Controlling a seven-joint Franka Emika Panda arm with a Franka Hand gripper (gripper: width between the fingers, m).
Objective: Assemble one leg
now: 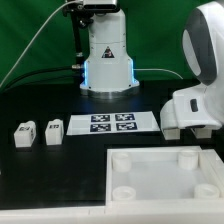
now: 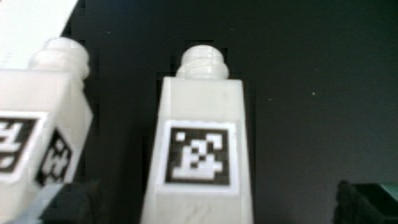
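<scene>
- The white panel (image 1: 150,153) with round sockets lies on the black counter (image 1: 60,175) nearest the exterior camera. The leg is bound for one of those sockets, so I judge any grasp should leave its knobbed end free to go in
- The arm's white body (image 1: 195,100) fills the exterior view's right and hides only part of what sits beneath it. The fingers do not show in that view
- The marker board (image 1: 111,123) lies flat between the robot's base and the panel, and is best left unbrushed
- A few small tagged blocks (image 1: 53,131) stand at the exterior view's left, well apart from the panel. The two in the wrist view are not among them
- The leg (image 2: 201,130) sits centred in the wrist view, its tag facing the camera and its ridged knob pointing away
- A second leg (image 2: 45,95) is just beside it, with only a narrow dark gap between them
- The step in hand looks like lining up a grasp. To do it well, keep the leg centred, come down straight, and close on its flat long sides. The finger on the neighbour's side must slip into the gap, not land on the other block
- The fingers (image 2: 377,200) show as dark tips on either side of the leg, wide apart. They hold nothing and appear clear of the leg
</scene>
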